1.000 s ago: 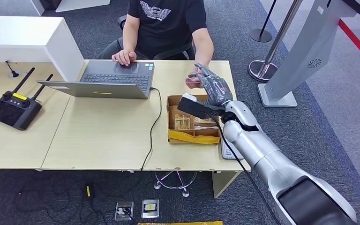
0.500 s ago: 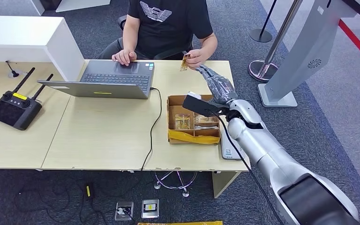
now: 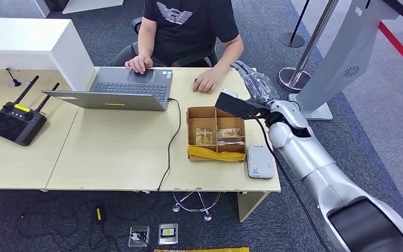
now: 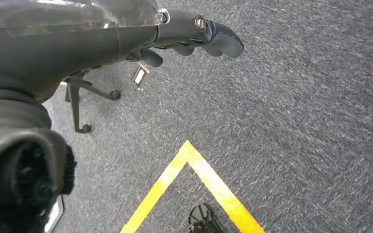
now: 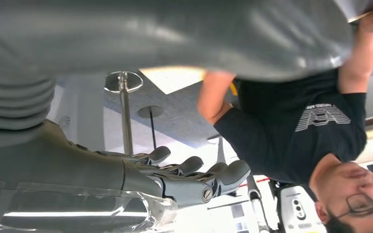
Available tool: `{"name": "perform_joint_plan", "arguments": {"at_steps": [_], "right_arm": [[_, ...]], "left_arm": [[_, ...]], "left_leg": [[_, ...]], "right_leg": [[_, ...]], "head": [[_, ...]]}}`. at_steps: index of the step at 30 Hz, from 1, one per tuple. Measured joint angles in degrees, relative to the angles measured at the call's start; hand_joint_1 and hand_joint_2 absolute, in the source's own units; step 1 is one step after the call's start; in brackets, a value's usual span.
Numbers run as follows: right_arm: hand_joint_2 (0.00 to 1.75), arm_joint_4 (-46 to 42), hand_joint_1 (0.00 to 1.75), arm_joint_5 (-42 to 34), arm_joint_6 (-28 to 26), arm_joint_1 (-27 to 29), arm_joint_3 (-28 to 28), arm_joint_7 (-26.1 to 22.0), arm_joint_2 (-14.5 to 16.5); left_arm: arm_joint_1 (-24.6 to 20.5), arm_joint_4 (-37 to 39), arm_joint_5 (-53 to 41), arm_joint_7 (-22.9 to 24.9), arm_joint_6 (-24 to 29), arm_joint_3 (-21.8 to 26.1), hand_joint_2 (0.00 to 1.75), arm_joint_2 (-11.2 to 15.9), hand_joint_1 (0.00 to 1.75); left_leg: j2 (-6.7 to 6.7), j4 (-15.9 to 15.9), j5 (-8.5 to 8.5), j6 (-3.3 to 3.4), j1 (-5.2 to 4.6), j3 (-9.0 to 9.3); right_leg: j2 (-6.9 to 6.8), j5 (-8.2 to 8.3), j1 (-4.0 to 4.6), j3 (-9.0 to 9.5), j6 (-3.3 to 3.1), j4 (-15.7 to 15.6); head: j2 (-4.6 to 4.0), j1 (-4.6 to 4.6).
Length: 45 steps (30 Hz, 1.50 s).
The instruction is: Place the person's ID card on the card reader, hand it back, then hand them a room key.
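the right hand (image 3: 256, 84) is seen right of centre in the head view, raised past the far right corner of the desk (image 3: 115, 147), close to the person (image 3: 189, 26) seated at the upper middle. its fingers (image 5: 194, 170) are spread and a little curled, with nothing seen between them, which suits a hand that has nothing to carry. the person's hand (image 3: 205, 83) lies flat on the desk just left of the robot's, and whether a card is under it cannot be told. the reader (image 3: 260, 161), a small pale slab, sits at lower centre right, just beside the box (image 3: 216, 134), and no card is seen on it. the box is open-topped and divided, with small yellowish cards (image 3: 205, 136) in its compartments; these are judged to be room keys, kept within easy reach of the right arm. the left hand (image 4: 194, 36) is seen at the upper left of its wrist view, hanging over the carpet (image 4: 296, 121), fingers loosely curled and empty, apparently kept out of the way. by the layout, a hand-over is judged to be done, though which card it was cannot be told.
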Motion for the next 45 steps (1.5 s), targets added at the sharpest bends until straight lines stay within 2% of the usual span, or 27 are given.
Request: {"name": "perform_joint_plan", "arguments": {"at_steps": [9,14,20,27,32,38,45], "right_arm": [[1.75,-16.4,0.0,4.6,6.1,6.0,0.6,13.3,-2.6],[1.75,-24.6,0.0,4.7,9.1,8.2,1.4,16.6,-3.8],[1.75,-31.9,0.0,5.1,12.4,8.9,2.4,18.2,-5.2],[1.75,-38.8,0.0,6.2,18.3,11.1,3.2,22.8,-5.9],[1.75,-39.3,0.0,7.2,17.8,13.5,3.7,24.7,-5.9],[1.75,-38.4,0.0,8.2,14.5,17.2,4.3,26.1,-5.8],[1.75,-36.8,0.0,9.0,11.7,18.5,4.4,26.9,-5.7]], "left_arm": [[0.1,0.0,2.1,1.1,3.7,0.5,0.0,-1.0,0.0],[0.1,0.0,2.4,1.7,4.8,1.0,0.0,-1.5,0.0],[0.1,0.0,2.4,2.0,5.3,1.0,0.0,-1.9,0.0],[0.1,0.0,2.2,2.0,3.7,1.0,0.0,-2.1,0.0],[0.1,0.0,1.9,2.0,2.8,1.0,0.0,-2.1,0.0],[0.1,0.0,2.0,2.0,2.3,1.0,0.0,-2.0,0.0],[0.1,0.0,1.8,2.0,2.4,1.1,0.0,-2.0,0.0]], "left_leg": [[0.01,0.0,-0.02,-0.03,0.0,-0.01],[0.01,0.0,-0.02,-0.03,0.0,0.0],[0.02,0.0,-0.02,-0.03,0.0,0.0],[0.02,0.0,-0.03,-0.04,0.0,-0.01],[0.02,0.0,-0.04,-0.04,0.0,-0.02],[0.01,0.0,-0.04,-0.04,0.0,-0.06],[0.01,0.0,-0.04,-0.04,0.0,-0.07]], "right_leg": [[0.03,0.0,0.0,-0.01,0.0,0.0],[0.03,0.0,0.0,-0.01,0.0,0.0],[0.04,0.0,0.0,-0.01,0.0,0.0],[0.03,-0.01,0.0,-0.01,0.0,0.0],[0.03,-0.01,0.0,-0.01,-0.01,0.0],[0.0,-0.01,0.0,-0.02,-0.01,0.0],[0.0,-0.01,0.0,-0.02,-0.01,0.0]], "head": [[0.0,0.0],[0.0,0.0],[0.0,0.0],[0.0,0.01],[0.0,0.0],[0.0,0.0],[0.0,-0.01]]}}
